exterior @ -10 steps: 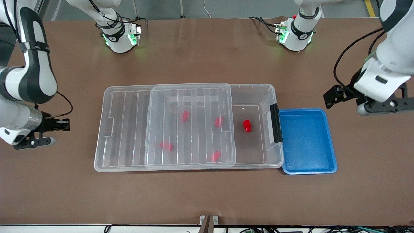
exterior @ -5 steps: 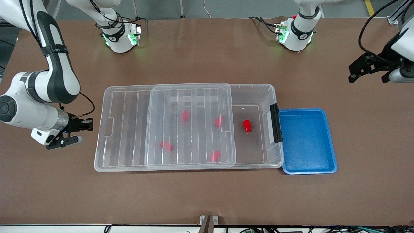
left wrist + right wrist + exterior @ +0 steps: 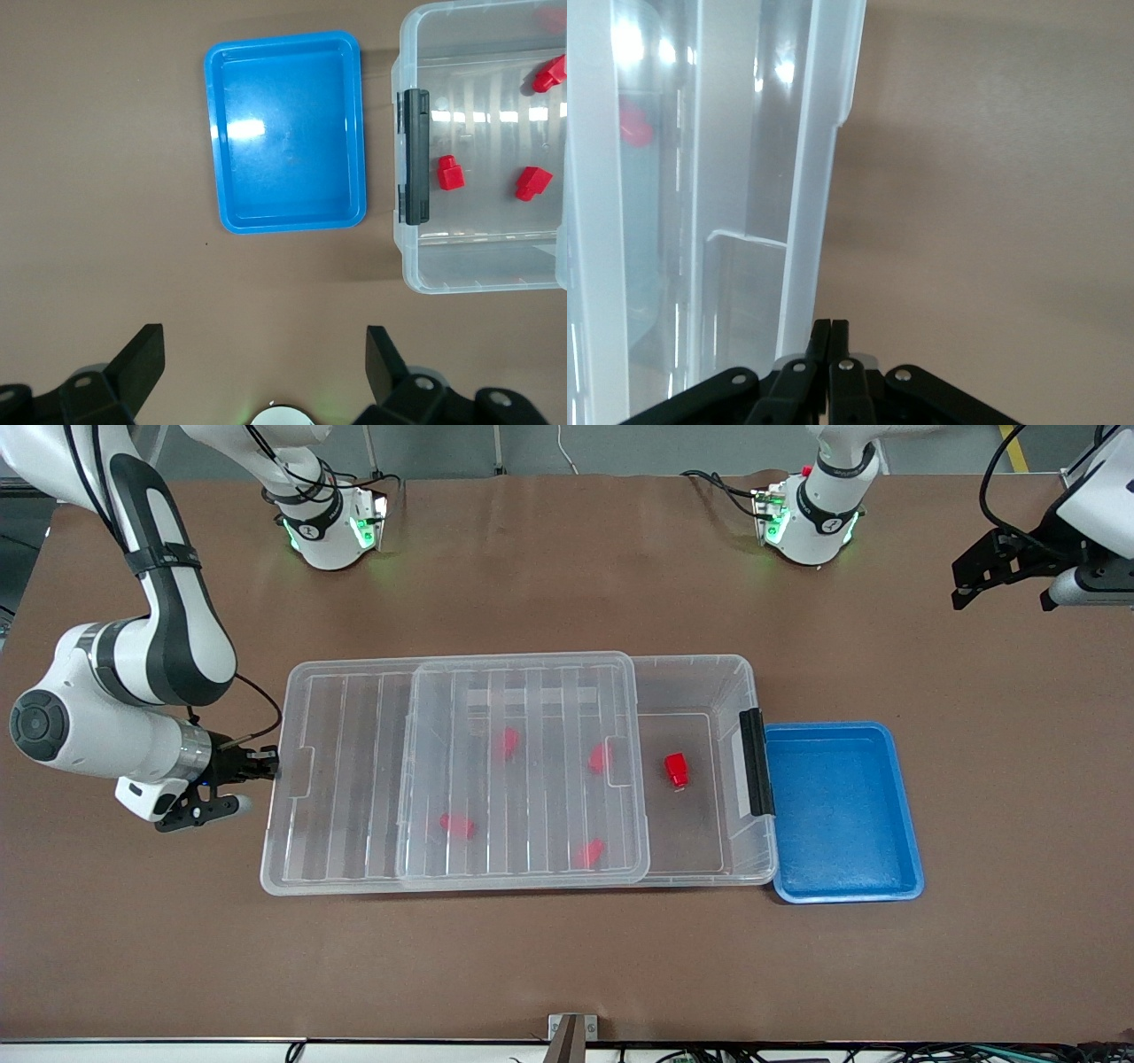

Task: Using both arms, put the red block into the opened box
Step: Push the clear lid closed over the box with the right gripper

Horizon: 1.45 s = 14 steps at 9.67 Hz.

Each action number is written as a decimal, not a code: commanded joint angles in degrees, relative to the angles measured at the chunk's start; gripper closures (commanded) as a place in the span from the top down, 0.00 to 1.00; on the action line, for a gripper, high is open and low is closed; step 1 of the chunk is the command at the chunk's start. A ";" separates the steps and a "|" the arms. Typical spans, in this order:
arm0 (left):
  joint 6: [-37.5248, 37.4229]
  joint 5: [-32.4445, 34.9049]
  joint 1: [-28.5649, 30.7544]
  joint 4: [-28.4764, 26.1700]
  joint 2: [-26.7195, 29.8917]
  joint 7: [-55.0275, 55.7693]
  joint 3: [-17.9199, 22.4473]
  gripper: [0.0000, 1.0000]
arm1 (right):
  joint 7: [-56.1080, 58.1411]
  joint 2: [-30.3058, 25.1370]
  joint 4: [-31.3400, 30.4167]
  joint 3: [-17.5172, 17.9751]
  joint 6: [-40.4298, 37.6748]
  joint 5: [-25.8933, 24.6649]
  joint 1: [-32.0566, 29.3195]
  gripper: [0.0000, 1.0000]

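Note:
The clear box point(image 3: 737, 691) lies mid-table with its ribbed lid point(image 3: 345, 779) slid toward the right arm's end, leaving the clip end uncovered. One red block point(image 3: 676, 769) rests on the box floor in the uncovered part, beside the black clip point(image 3: 756, 762). Several more red blocks show blurred under the lid. My right gripper point(image 3: 270, 766) is shut, with its tips point(image 3: 830, 329) against the lid's short end point(image 3: 815, 177). High over the table at the left arm's end, my left gripper point(image 3: 1001, 571) hangs open and holds nothing point(image 3: 266, 363).
A blue tray point(image 3: 842, 810) with nothing in it sits against the box's clip end; the left wrist view shows the tray point(image 3: 283, 133), the clip point(image 3: 414, 155) and a red block point(image 3: 450, 173) from above. Both arm bases stand along the table's edge farthest from the front camera.
The right gripper has travelled across the table to the lid's short end. The left gripper has drawn away from the blue tray toward the bases' edge of the table.

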<state>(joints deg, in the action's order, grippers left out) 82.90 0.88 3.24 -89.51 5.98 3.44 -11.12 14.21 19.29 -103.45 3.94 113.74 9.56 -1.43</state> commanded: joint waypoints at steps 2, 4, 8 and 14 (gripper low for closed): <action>0.25 0.17 0.19 -2.60 0.44 0.34 -0.57 1.00 | -4.53 0.75 0.62 2.38 -0.36 2.30 0.37 0.06; 0.51 0.17 0.02 -2.07 -0.35 0.51 -0.66 1.00 | -8.39 1.62 1.58 5.10 -0.36 2.39 0.29 0.06; 0.60 0.17 0.37 -2.07 -0.44 0.43 -0.57 1.00 | -13.68 4.08 2.99 10.10 0.08 2.30 0.38 0.06; 0.25 0.09 0.54 -1.63 -0.18 -0.54 -0.22 1.00 | -15.62 6.99 6.16 12.14 0.43 2.30 0.64 0.06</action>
<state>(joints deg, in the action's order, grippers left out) 83.04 0.88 3.39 -89.80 5.80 3.47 -11.28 -0.27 24.67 -98.70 15.03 113.93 10.90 -0.47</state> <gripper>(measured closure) 0.000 0.938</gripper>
